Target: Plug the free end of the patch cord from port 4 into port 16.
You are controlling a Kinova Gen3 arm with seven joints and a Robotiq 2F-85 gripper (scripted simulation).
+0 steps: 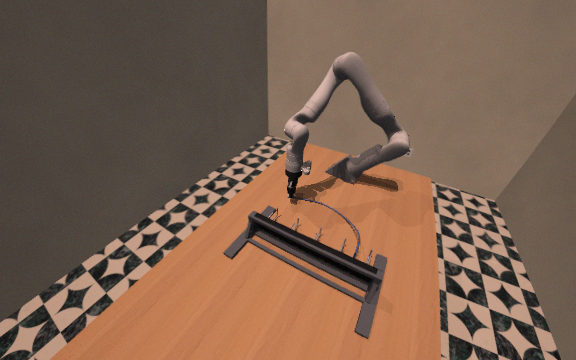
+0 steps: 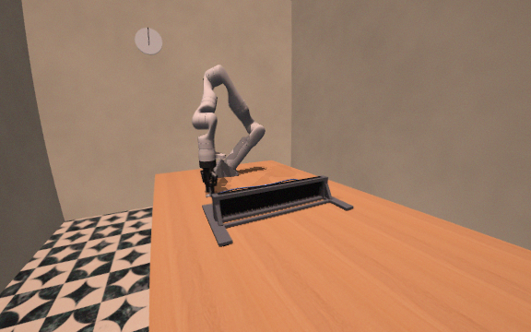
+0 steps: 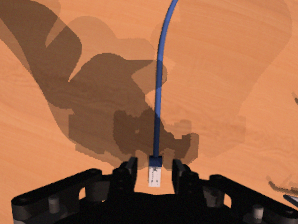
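Observation:
The blue patch cord curves from the rack's right part, in the top view, round to my gripper. Its free end, a clear plug with a dark blue boot, lies between my fingertips in the wrist view, with a gap on each side. My gripper points down, partly open, low over the table beyond the rack. The dark rack stands upright on its feet. Its port face, port 4, port 16 and the white number plates cannot be made out. The latch side is unclear.
Several thin metal cord guides stick out from the rack's side facing the arm. Parts of guides show at the wrist view's lower right edge. The wooden table has its long left edge near my gripper, with tiled floor below.

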